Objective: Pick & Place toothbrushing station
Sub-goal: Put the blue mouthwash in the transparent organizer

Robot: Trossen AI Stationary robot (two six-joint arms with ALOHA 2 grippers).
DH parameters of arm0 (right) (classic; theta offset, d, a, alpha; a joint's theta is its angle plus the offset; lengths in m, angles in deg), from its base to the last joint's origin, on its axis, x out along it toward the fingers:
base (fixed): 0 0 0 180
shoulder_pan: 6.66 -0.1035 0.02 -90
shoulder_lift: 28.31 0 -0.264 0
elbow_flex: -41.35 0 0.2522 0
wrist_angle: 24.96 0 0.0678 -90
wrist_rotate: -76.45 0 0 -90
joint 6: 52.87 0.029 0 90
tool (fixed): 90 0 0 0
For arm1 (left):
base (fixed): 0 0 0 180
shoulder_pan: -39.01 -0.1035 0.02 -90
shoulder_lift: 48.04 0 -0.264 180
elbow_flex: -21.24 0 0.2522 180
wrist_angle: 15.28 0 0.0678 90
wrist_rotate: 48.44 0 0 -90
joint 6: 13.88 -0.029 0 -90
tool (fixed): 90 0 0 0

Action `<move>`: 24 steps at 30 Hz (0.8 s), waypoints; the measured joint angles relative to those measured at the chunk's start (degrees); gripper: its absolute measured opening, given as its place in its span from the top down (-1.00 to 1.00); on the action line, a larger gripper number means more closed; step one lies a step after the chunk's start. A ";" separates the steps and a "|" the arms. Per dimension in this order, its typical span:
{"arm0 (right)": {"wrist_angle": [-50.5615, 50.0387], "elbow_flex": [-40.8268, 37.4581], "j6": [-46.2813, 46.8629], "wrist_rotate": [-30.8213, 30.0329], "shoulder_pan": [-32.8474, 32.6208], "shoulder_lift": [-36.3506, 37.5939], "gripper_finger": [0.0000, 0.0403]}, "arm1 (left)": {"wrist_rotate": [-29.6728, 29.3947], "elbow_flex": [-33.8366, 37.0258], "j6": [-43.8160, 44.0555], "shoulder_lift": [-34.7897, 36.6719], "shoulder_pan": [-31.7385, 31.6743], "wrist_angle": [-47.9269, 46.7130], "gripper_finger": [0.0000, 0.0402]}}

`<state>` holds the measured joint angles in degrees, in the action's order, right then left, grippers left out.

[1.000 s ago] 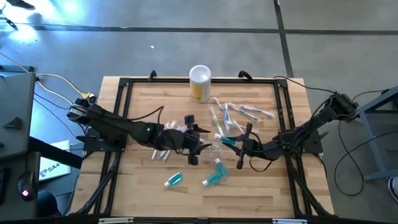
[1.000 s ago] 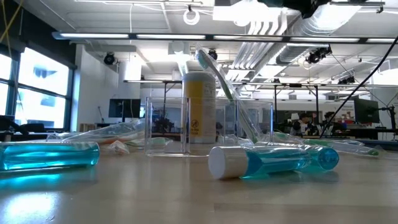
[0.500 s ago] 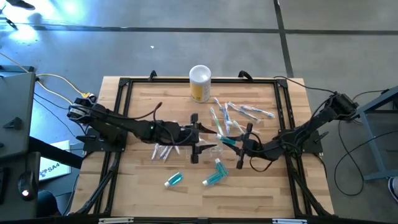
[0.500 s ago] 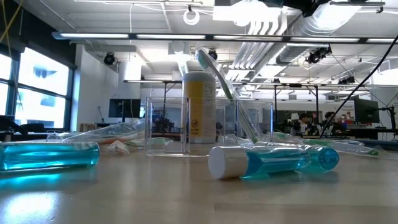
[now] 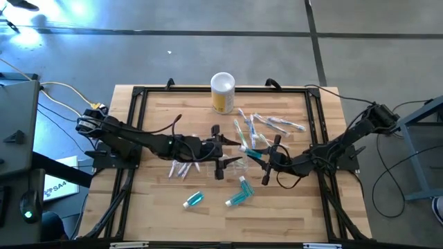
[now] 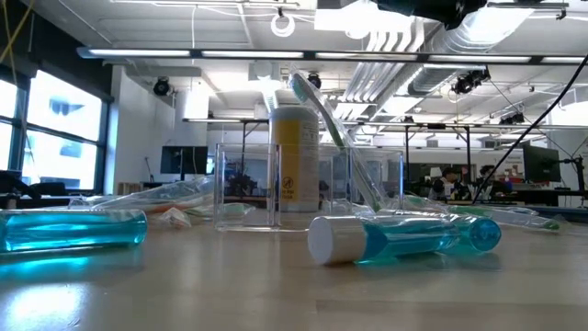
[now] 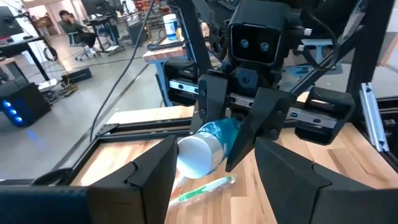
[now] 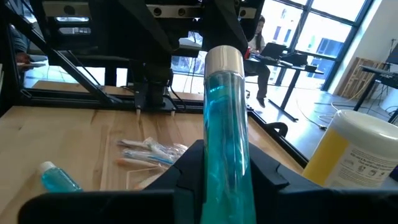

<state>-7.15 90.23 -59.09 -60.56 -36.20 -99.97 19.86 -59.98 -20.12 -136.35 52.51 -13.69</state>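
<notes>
On the left of the worktop (image 5: 152,207), a cluster of pastel toothbrushes (image 5: 180,168) lies near the left arm, and two teal mouthwash bottles rest toward the front edge, one (image 5: 193,200) left of the other (image 5: 239,194). The left hand (image 5: 220,156) hangs over the middle of the worktop with its fingers spread and the capped end of the right hand's bottle between them; its wrist view looks between those open fingers straight at the other arm.

Just right of it, the right hand (image 7: 239,127) is clenched on a third mouthwash bottle (image 7: 208,144), held clear of the wood with its white cap pointing toward the left hand. The two hands face each other closely, without touching as far as the high view shows. Behind them stands a yellow bottle with a white lid (image 5: 222,92), and to its right more toothbrushes (image 5: 266,128) lie scattered. A clear container (image 6: 246,184) stands mid-worktop in the low view, with a toothbrush leaning beside it.

The step in hand looks like carrying or passing the held bottle. The next move probably calls for the left hand to close around the capped end before the right lets go, or for the right to lower it into the container; which one is meant cannot be told.
</notes>
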 joint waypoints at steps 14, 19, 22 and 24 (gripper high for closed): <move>-0.86 0.20 0.04 0.99 -1.95 -0.02 0.69 | -1.56 0.11 -4.42 -0.28 -0.05 -1.19 -0.04; -0.86 0.20 -0.10 0.99 -2.23 -0.02 0.69 | -0.50 0.11 -4.44 -0.28 0.00 -0.87 -0.04; -0.86 0.20 -0.13 1.12 -2.24 -0.02 0.69 | 0.37 0.11 -4.27 -0.26 -0.01 -0.26 -0.04; -0.88 0.20 -0.15 1.11 -1.94 -0.02 0.69 | 0.39 0.11 -4.00 -0.24 -0.03 0.20 -0.04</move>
<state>-8.03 90.42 -59.24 -59.46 -38.13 -99.99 20.26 -59.87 -24.12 -136.59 52.49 -13.49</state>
